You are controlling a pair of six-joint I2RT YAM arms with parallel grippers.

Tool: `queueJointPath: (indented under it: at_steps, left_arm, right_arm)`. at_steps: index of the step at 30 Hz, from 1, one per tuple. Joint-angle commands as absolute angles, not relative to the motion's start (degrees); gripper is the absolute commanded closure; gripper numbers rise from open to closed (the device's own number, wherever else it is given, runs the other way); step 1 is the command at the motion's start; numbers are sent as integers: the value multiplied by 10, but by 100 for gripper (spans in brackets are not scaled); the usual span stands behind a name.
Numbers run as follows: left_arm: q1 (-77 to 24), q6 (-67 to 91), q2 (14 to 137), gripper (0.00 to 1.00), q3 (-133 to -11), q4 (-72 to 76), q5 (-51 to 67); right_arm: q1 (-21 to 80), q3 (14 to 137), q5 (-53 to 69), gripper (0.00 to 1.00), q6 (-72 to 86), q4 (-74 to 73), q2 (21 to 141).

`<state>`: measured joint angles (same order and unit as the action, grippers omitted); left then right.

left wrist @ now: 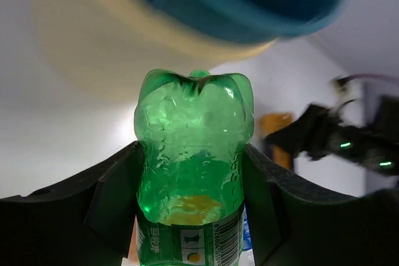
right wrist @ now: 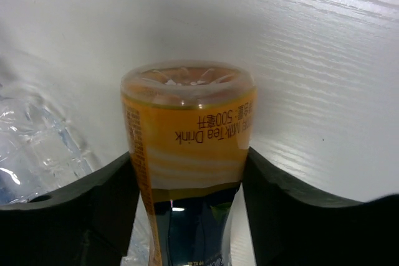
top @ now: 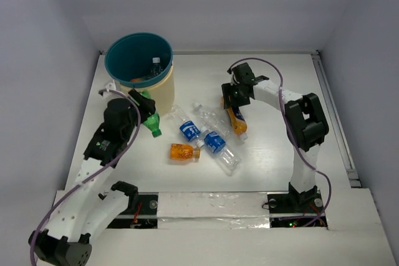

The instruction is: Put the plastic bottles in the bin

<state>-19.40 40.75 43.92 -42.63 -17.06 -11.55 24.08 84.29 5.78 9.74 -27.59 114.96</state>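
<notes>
Bin: the round bucket-shaped bin (top: 163, 87), teal inside and on the rim and cream-yellow outside, is my reference for everything else.
Already done: at least one clear bottle lies inside the bin. I cannot count the rest at this size.
Left gripper (left wrist: 192, 149): clenched on the crinkled green plastic bottle (left wrist: 193, 123), a finger pressed against each side.
Green bottle's place: just beside the bin's near wall and below its rim, base pointing at the bin.
Right gripper (right wrist: 187, 163): its fingers bracket the orange milk-tea bottle (right wrist: 187, 129), close against both sides. They are gripping.
Orange bottle's place: lying on the white table (top: 280, 172), well to the right of the bin.
Still loose: two clear bottles with blue labels (top: 189, 130) and a small orange bottle (top: 182, 151) lie on the table, near and to the right of the bin.
Progress, my reading: under halfway, with two bottles in hand and the loose ones untouched.
In the way: I judge the green bottle must rise over the rim. A clear crumpled bottle (right wrist: 31, 147) lies just beside the right gripper's orange one.
Also around: a purple cable (top: 274, 66) loops over the right arm.
</notes>
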Motion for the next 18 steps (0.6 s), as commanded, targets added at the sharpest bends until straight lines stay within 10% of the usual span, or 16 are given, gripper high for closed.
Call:
queueJointPath:
  at_steps: [1, 18]
  left_arm:
    - [-195, 375, 430, 65, -563, -189, -132]
    - [-189, 217, 753, 60, -938, -46, -346]
  right_arm:
    - [243, 853, 36, 38, 105, -260, 1128]
    - [243, 784, -48, 43, 139, -193, 826]
